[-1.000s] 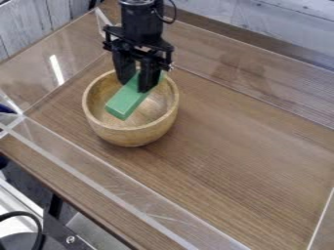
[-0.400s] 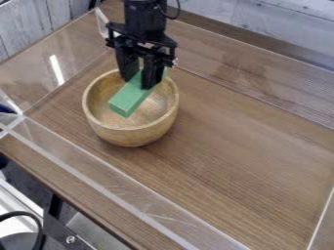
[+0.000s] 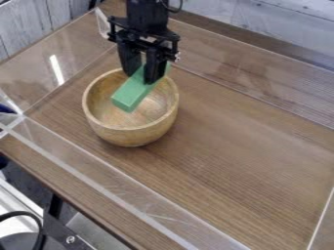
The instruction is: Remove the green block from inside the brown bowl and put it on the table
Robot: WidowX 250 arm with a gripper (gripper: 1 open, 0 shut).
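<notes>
The green block [image 3: 131, 94] hangs tilted over the brown bowl [image 3: 131, 122], its upper end pinched between the black fingers of my gripper [image 3: 144, 72], which is shut on it. Its lower end is about level with the bowl's rim, above the hollow. The gripper points straight down over the bowl's far side. The bowl stands on the wood-grain table [image 3: 235, 127], left of centre.
Low clear acrylic walls [image 3: 39, 137] edge the table on the left and front. Bare tabletop stretches to the right of the bowl and in front of it.
The gripper has lifted a little with the green block, so the block's lower end has come up from the bowl's inside towards the rim.
</notes>
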